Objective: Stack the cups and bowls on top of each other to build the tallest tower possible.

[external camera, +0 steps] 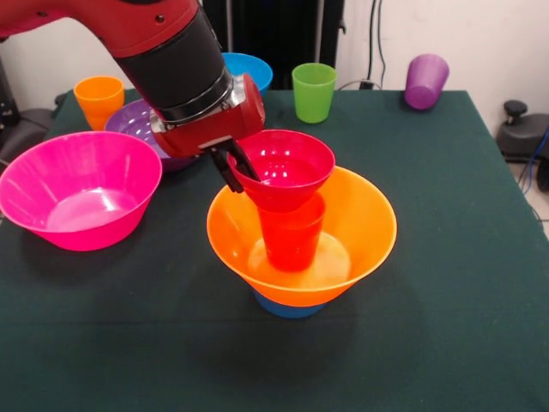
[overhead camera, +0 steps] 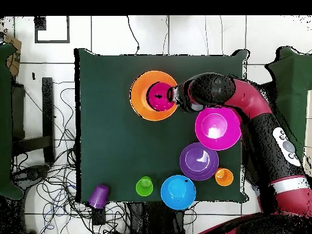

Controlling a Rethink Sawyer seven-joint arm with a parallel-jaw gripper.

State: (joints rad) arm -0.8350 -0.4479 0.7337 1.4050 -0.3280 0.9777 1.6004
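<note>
Tower (external camera: 300,249) stands mid-tabletop (external camera: 446,343): small light-blue bowl (external camera: 290,307) as base, large orange bowl (external camera: 360,225) on it, red-orange cup (external camera: 292,240) inside. The tool (external camera: 233,170) is clamped on the small red bowl's (external camera: 287,167) rim, holding it over the cup. Left to stack: pink bowl (external camera: 79,189), purple bowl (external camera: 133,122), blue bowl (external camera: 249,67), yellow-orange cup (external camera: 99,99), green cup (external camera: 314,91) and purple cup (external camera: 426,81). I judge it under half done.

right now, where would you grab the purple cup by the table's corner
The purple cup lies tipped on its side, away from the other pieces, so its rim offers no grip from above. Likely best: come down from above and pinch across its narrow body.
</note>
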